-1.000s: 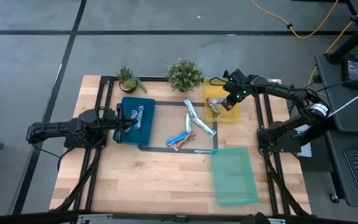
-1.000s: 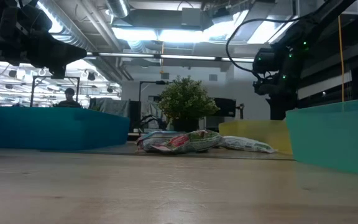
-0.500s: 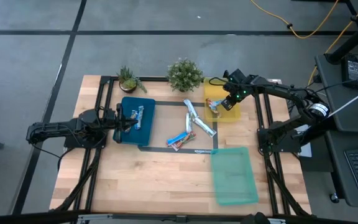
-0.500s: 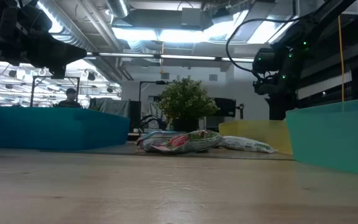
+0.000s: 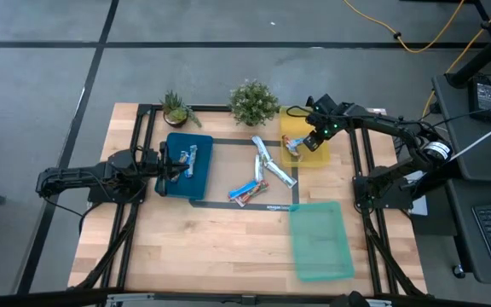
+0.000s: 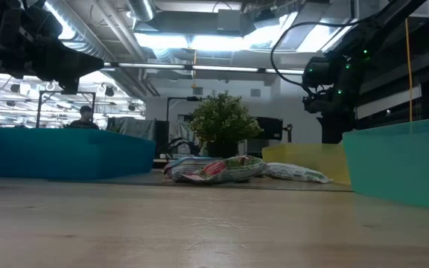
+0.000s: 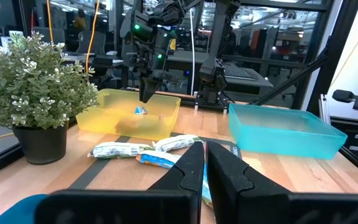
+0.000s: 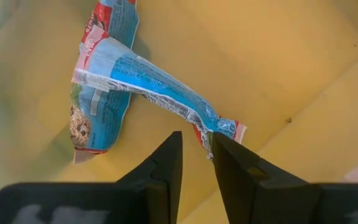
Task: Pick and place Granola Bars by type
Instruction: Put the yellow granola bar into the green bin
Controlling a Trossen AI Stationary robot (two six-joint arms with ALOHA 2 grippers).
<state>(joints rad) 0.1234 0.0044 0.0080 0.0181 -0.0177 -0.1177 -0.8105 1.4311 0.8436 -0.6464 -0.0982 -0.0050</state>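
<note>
Granola Bars (image 5: 265, 171) lie loose on the table's middle, several of them, blue, silvery and orange-red; the low view shows them as a heap (image 6: 213, 169). More bars (image 5: 187, 159) lie in the blue tray (image 5: 199, 181). Blue and orange-red bars (image 8: 114, 78) lie on the floor of the yellow tray (image 5: 312, 159). My right gripper (image 8: 197, 144) hovers over that tray, open by a narrow gap, with one bar's crimped end (image 8: 224, 128) just past its fingertips. My left gripper (image 7: 204, 163) is shut and waits over the blue tray's middle, touching nothing I can see.
A green tray (image 5: 320, 240) sits at the table's near right. Two potted plants (image 5: 253, 102) (image 5: 176, 107) stand along the far edge. Bare wood stretches along the near side, left of the green tray. A person (image 6: 85, 115) shows far off in the room.
The bar beneath my right gripper has shifted a little in the yellow tray and now shows more of its blue face. Both arms have kept still.
</note>
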